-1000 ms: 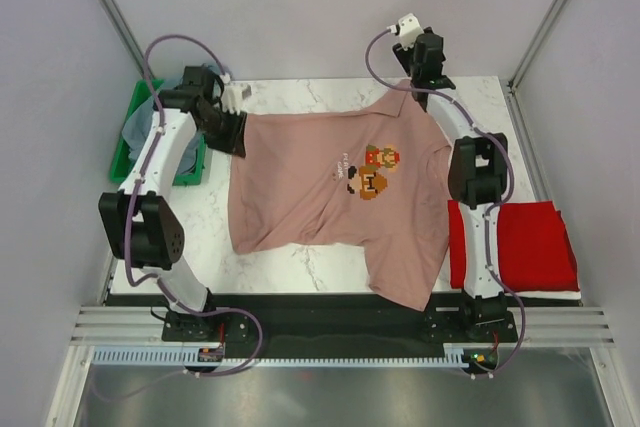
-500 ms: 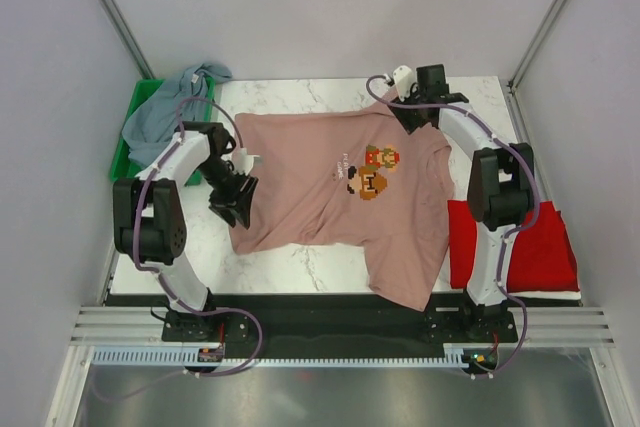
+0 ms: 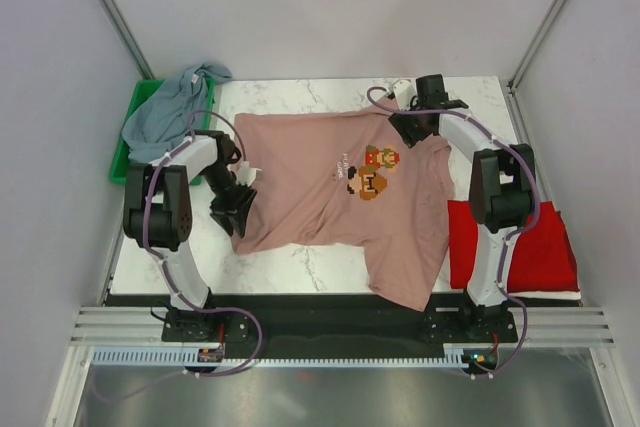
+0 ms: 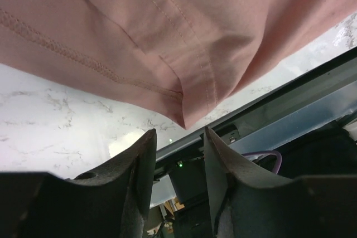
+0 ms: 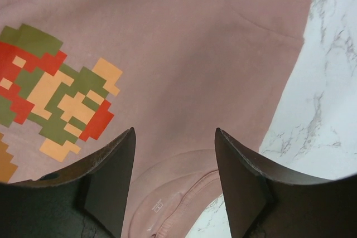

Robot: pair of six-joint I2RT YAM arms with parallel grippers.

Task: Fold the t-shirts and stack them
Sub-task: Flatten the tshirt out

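Observation:
The dusty-pink t-shirt point(image 3: 320, 192) lies spread on the marble table, print point(image 3: 372, 172) up, with its near right part hanging over the front edge. My left gripper point(image 3: 238, 212) is low at the shirt's left hem corner. In the left wrist view the gripper point(image 4: 178, 135) is open, and the hem corner point(image 4: 189, 116) lies just past the fingertips. My right gripper point(image 3: 410, 127) is at the neckline. It stands open point(image 5: 174, 132) over the collar point(image 5: 173, 199), next to the print point(image 5: 56, 93). A folded red t-shirt point(image 3: 520, 247) lies at the right edge. A grey-blue t-shirt point(image 3: 170, 107) is heaped in the bin.
The green plastic bin point(image 3: 124, 155) stands on the table's back left corner. Bare marble table point(image 3: 300, 262) shows in front of the pink shirt and at the back right. The black front rail point(image 3: 320, 302) runs along the near edge, and frame posts stand at both back corners.
My left arm has swung from the shirt's far left corner by the bin down to its left hem corner. My right gripper has dropped from behind the table onto the collar.

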